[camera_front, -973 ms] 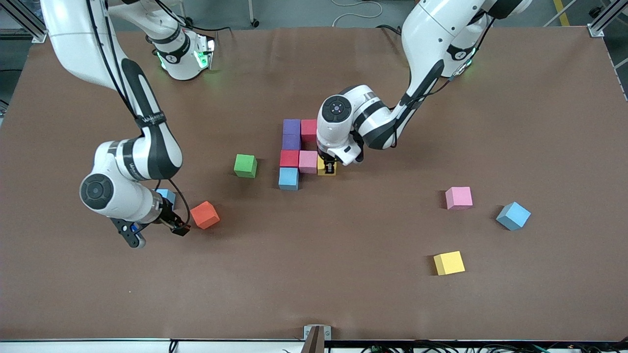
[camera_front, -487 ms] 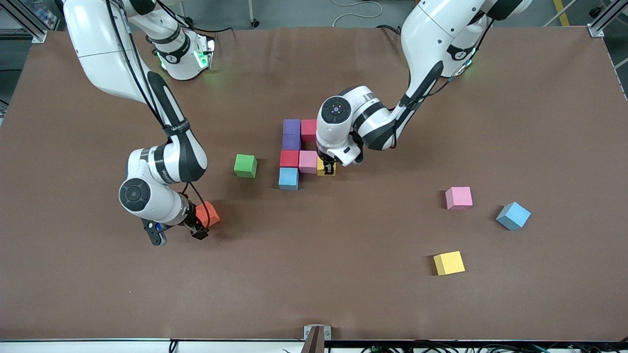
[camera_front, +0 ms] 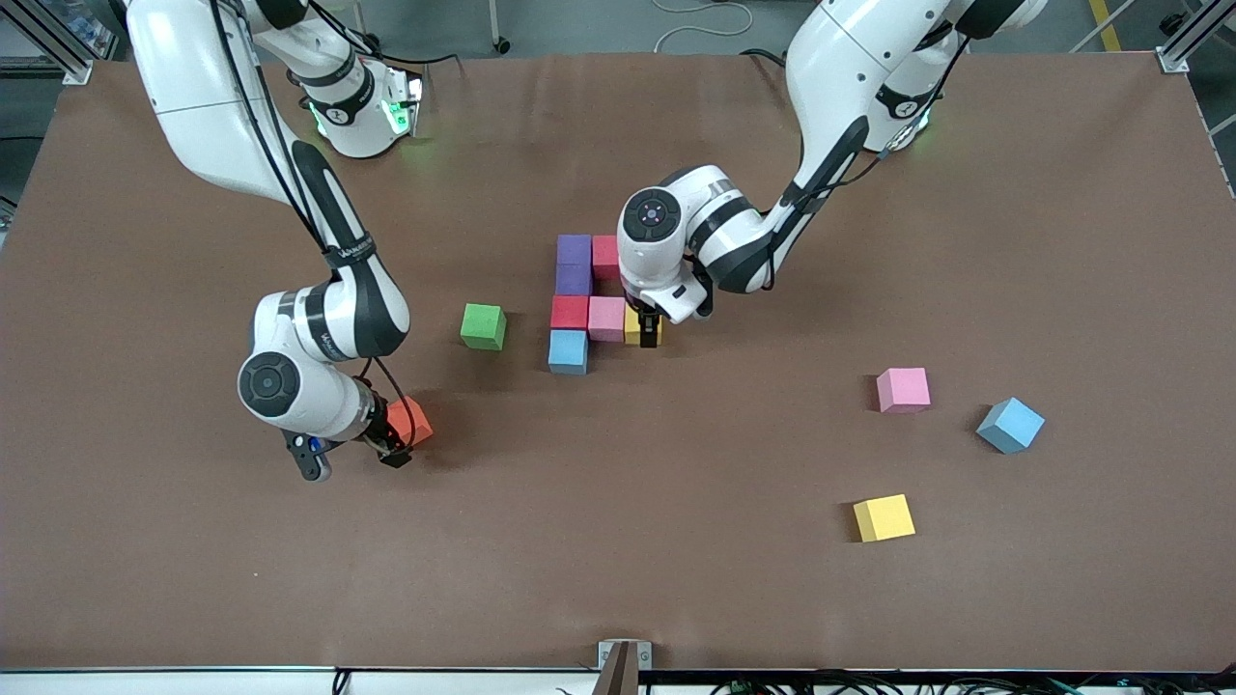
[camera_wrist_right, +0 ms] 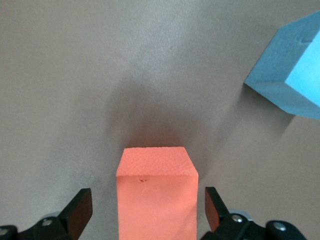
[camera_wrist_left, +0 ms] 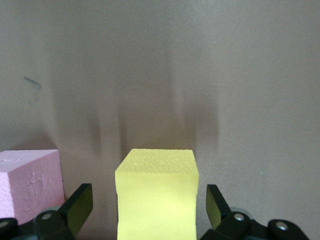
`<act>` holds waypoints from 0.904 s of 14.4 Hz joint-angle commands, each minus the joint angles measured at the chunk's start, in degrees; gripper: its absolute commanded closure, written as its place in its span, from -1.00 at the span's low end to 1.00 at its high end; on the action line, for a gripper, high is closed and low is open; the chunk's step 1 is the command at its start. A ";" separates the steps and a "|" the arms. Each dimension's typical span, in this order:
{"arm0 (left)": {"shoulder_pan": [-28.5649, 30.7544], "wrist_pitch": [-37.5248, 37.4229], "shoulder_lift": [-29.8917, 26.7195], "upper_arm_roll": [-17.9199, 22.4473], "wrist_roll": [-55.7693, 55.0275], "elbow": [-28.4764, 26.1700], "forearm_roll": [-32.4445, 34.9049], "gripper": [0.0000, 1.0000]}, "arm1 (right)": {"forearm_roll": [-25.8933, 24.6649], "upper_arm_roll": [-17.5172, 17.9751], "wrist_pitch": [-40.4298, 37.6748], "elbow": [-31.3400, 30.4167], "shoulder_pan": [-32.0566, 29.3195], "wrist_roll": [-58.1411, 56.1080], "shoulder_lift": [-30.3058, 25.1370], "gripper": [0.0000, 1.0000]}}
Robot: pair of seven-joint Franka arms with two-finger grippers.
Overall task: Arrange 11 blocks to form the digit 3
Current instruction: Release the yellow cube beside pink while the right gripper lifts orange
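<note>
The left hand [camera_wrist_left: 150, 220] stands open around a yellow block [camera_wrist_left: 156, 195] beside the pink block [camera_front: 606, 318] in the cluster, while the right hand [camera_wrist_right: 148, 220] stands open around the orange block [camera_wrist_right: 156, 197] toward the right arm's end of the tabletop [camera_front: 618, 541].

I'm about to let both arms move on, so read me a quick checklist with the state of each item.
1. Left gripper fingers apart, off the small yellow foam cube: ok.
2. That yellow cube sits beside the pink foam cube in the cluster: ok.
3. Right gripper straddles the orange foam cube, fingers open on both sides: ok.
4. Orange cube gripped: not ok, gaps show at both fingers.
5. Light blue foam cube lies apart from the orange cube: ok.
6. Digit finished: not ok; loose pink cube and loose yellow cube remain out.
</note>
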 commanded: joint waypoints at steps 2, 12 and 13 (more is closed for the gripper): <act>0.51 -4.13 -4.45 -0.14 0.57 1.38 1.07 -1.00 | -0.06 0.09 0.23 -1.39 0.23 0.15 -0.86 -0.50; 10.08 -24.60 -5.16 0.48 29.44 20.63 1.15 -1.00 | 0.20 0.61 -0.12 1.06 6.72 -4.77 -0.95 0.99; 11.66 -26.10 -5.25 0.57 33.92 21.51 1.15 -1.00 | 0.20 0.70 -0.12 2.11 8.12 -6.17 -0.86 0.99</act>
